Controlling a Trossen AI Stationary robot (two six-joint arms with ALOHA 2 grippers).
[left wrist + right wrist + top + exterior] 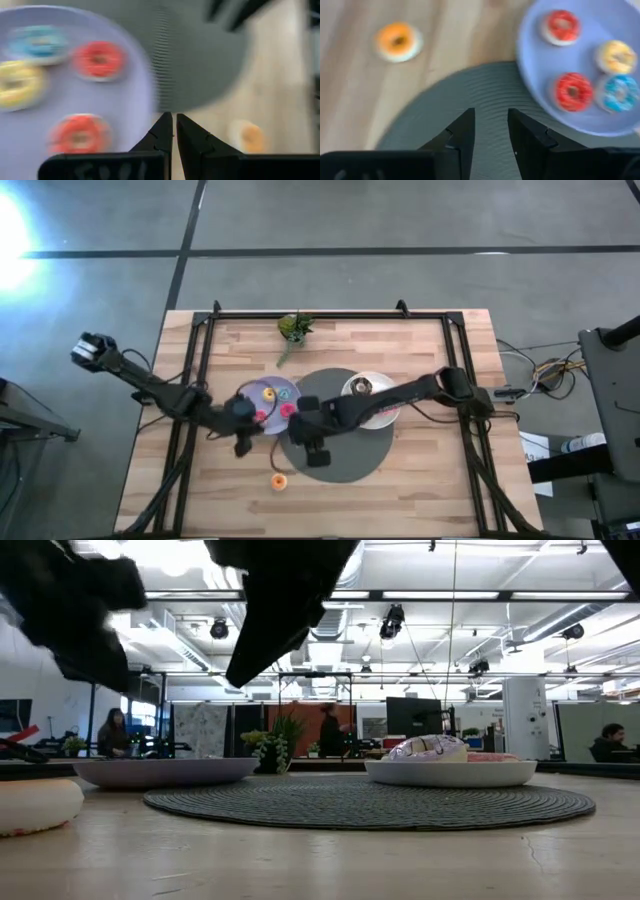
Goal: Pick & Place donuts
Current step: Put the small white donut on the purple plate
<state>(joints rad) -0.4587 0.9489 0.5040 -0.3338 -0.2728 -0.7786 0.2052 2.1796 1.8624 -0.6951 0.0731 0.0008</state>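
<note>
A lavender plate (256,394) holds several small donuts: a teal one (37,42), a yellow one (15,82) and two red ones (97,59) (77,134). An orange donut (279,480) lies alone on the wood near the table's near edge, also in the right wrist view (397,41). My left gripper (243,445) hovers shut at the lavender plate's near edge (174,131). My right gripper (313,452) is open over the grey round mat (490,127), holding nothing. A white plate (385,420) carries a brown donut (360,387) and a pink-white frosted one (430,748).
The grey woven mat (345,460) lies under part of both plates. A small green plant (294,328) stands near the table's far edge. Black frame rails (190,380) run along the table's left and right sides. People are in the room beyond the table (112,730).
</note>
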